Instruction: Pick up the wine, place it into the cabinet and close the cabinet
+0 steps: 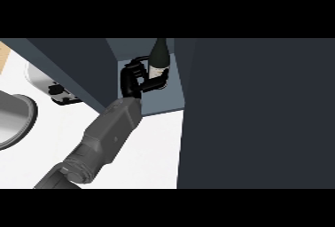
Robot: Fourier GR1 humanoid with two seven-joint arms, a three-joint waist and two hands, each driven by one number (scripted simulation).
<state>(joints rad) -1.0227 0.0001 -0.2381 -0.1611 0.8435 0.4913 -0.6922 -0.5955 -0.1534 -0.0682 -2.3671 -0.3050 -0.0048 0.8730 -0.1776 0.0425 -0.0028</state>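
One hand point(136, 79) in my view, curled round the wine point(157, 60) inside the cabinet point(149, 99).
I see its fingers and thumb wrapped about the bottle's lower body, the dark neck rising just above the hand. The cabinet's door point(255, 111) stands open to the hand's right; the white desk point(157, 150) lies below the forearm, a toaster point(56, 86) off to its left.

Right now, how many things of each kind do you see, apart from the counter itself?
Wine bottle: 1
Cabinet: 1
Toaster: 1
Grey pan or bowl: 1
Robot hand: 1
Total: 5
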